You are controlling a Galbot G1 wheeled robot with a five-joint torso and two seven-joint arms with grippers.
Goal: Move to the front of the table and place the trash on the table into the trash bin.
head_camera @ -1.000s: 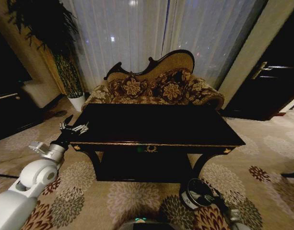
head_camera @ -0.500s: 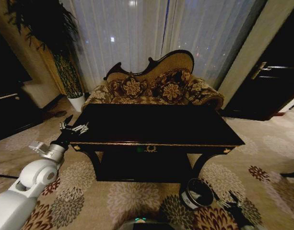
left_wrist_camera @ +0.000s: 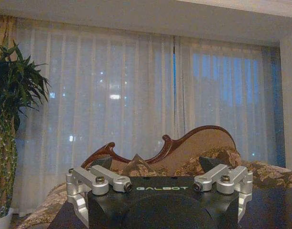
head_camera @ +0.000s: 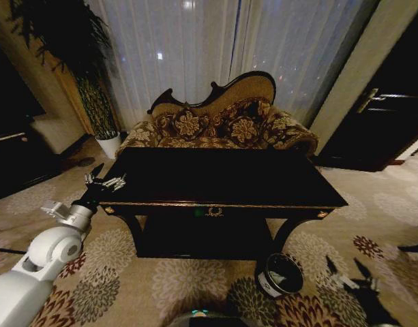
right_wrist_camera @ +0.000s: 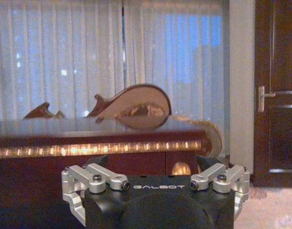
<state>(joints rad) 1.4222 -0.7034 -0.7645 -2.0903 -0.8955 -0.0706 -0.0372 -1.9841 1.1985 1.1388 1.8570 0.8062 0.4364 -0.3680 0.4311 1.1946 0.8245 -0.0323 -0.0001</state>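
The right gripper (head_camera: 352, 276), fingers spread and empty, is raised to about tabletop height to the right of the small dark cylindrical trash bin (head_camera: 279, 274), in front of the glossy black gold-trimmed table (head_camera: 222, 178). The left gripper (head_camera: 105, 180), open and empty, hovers at the table's corner. No trash shows on the tabletop; disposal looks finished, so next comes checking the surface.

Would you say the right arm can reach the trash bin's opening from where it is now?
Probably yes. The right gripper is up at about tabletop height, to the right of the trash bin, which stands in front of the table with its mouth uncovered. Nothing lies between them.
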